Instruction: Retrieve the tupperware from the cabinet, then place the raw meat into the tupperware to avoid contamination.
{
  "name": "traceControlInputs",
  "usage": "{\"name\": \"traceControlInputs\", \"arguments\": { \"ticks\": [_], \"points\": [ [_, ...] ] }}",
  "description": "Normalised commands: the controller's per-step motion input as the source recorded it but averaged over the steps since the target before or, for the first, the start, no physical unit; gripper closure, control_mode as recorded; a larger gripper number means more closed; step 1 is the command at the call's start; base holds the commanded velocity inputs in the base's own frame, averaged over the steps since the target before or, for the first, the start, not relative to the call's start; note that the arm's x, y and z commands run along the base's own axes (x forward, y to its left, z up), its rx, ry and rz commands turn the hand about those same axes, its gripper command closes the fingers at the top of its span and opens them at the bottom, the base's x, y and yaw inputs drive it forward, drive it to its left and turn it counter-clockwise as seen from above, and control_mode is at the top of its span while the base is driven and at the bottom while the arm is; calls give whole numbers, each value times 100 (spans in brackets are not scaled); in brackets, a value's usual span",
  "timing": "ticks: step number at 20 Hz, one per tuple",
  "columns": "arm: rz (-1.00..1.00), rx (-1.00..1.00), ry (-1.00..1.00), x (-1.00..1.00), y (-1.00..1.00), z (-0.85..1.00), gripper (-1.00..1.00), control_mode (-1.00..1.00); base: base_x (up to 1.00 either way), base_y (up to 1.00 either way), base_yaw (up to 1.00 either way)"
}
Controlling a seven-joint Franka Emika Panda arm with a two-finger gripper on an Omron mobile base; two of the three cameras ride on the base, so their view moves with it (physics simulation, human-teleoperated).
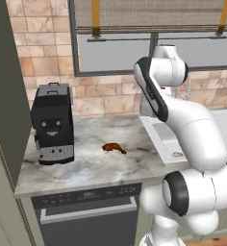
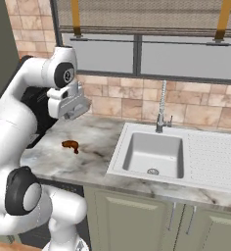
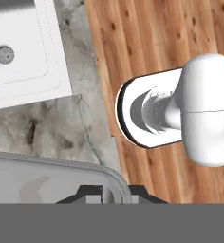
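The raw meat (image 1: 114,148), a small reddish-brown lump, lies on the marble counter (image 1: 86,166) right of the coffee machine; the right base view has the raw meat (image 2: 70,144) below my hand. My gripper (image 2: 71,113) hangs above the counter, a little behind the meat. In the hand view the gripper (image 3: 115,192) is shut on the wall of the tupperware (image 3: 47,180), a pale see-through container with a rounded corner that spreads to the lower left. The cabinet (image 1: 2,120) rises at the far left edge; its doors are out of sight.
A black coffee machine (image 1: 52,125) stands at the counter's left end. A white sink (image 2: 151,154) with a faucet (image 2: 161,112) takes up the right. A dark dishwasher front (image 1: 86,216) sits under the counter. Wooden floor (image 3: 142,42) lies beyond the counter edge.
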Motion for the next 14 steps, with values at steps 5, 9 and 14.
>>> {"name": "traceControlInputs", "arguments": {
  "ticks": [5,9,14],
  "points": [
    [5,-1,11,50,-51,-54,100,-100,0,0,0],
    [6,-2,12,36,-37,-61,100,-100,0,0,0],
    [10,-6,7,41,-7,-73,100,-100,0,0,0]
  ]
}}
